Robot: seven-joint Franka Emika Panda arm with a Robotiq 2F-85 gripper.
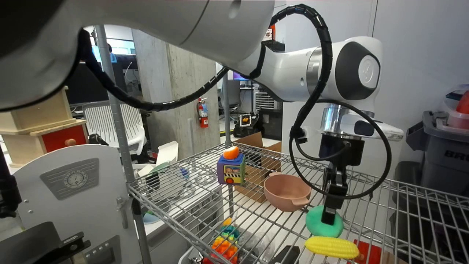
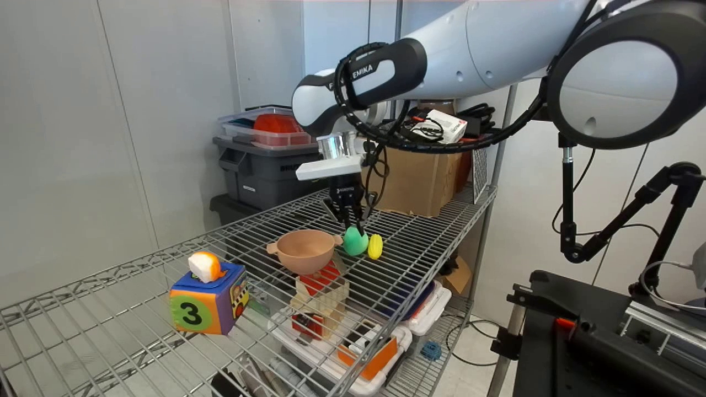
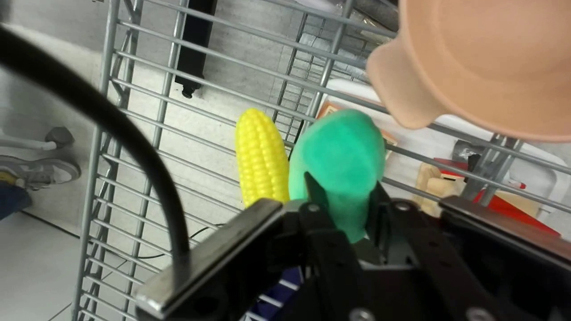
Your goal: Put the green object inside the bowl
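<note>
The green object, rounded and soft-looking, is at the wire shelf in both exterior views, and it also shows in the wrist view. My gripper points down with one finger on each side of it. The fingers press into its sides, so the gripper is shut on it. I cannot tell whether the green object touches the shelf. The pinkish-tan bowl, with two side handles, stands upright close beside the green object; its visible inside is bare. The bowl also shows at the upper right of the wrist view.
A yellow toy corn cob lies beside the green object, opposite the bowl. A soft toy cube with an orange-and-white item on top stands beyond the bowl. A cardboard box stands at one shelf end. The shelf is open wire.
</note>
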